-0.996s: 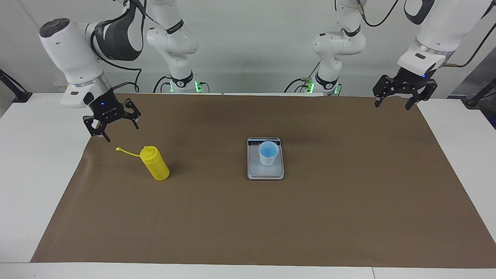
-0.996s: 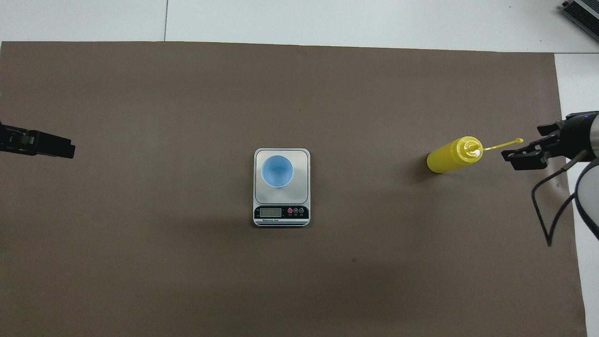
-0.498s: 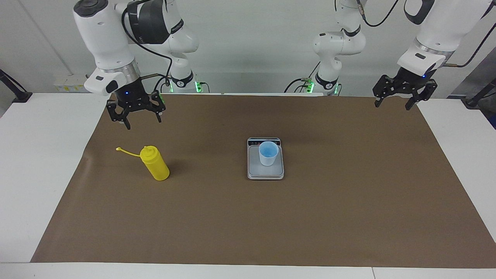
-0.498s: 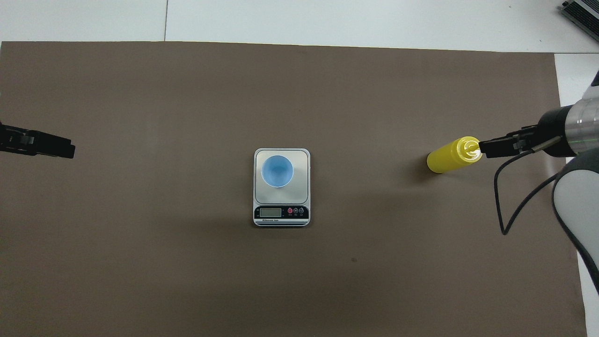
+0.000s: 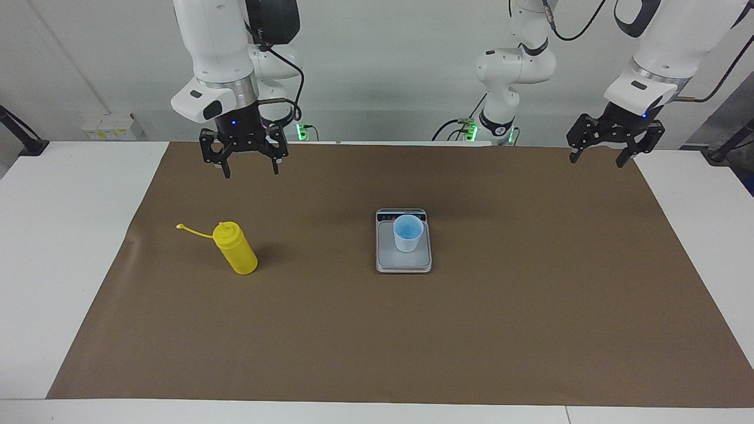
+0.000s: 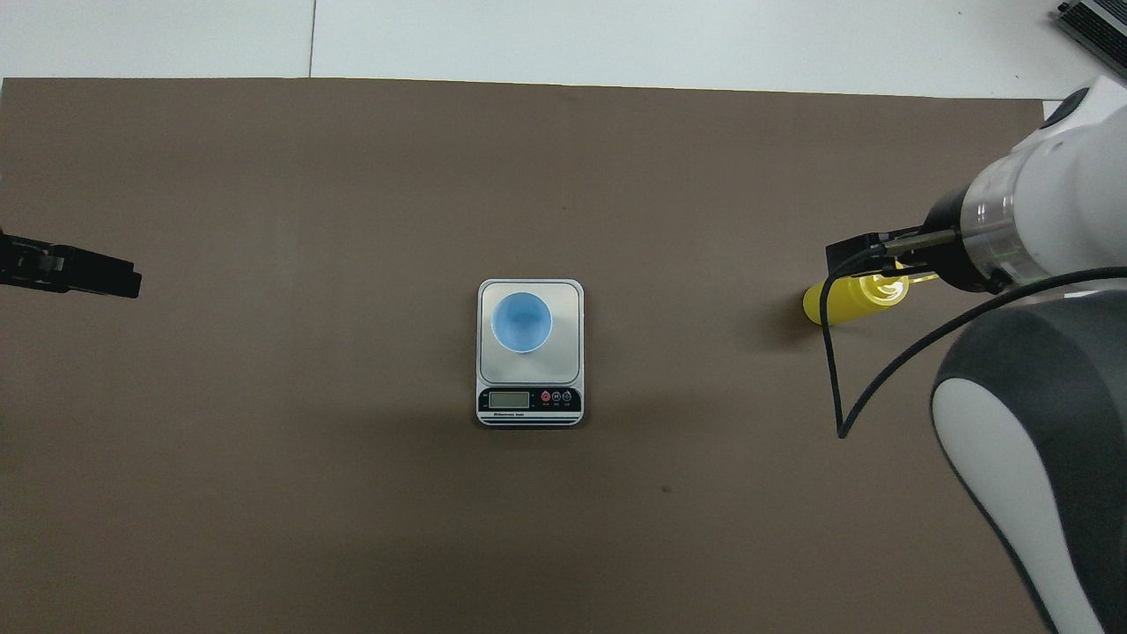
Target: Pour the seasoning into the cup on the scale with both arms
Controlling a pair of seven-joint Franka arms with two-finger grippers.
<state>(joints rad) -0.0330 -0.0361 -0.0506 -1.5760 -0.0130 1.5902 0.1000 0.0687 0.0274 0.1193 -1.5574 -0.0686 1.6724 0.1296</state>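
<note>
The yellow seasoning bottle stands on the brown mat toward the right arm's end, its thin cap strap sticking out sideways. My right gripper hangs open and empty, fingers down, high over the mat and clear of the bottle. In the overhead view the right gripper covers part of the bottle. The pale blue cup stands upright on the silver scale at the mat's middle, as the overhead view shows for the cup and the scale. My left gripper waits open over the mat's side.
The brown mat covers most of the white table. The scale's dark display strip faces the robots. The left gripper shows at the overhead view's edge.
My right gripper has risen and swung from beside the bottle's strap toward the table's middle, now pointing straight down. The left arm, bottle, cup and scale have not moved.
</note>
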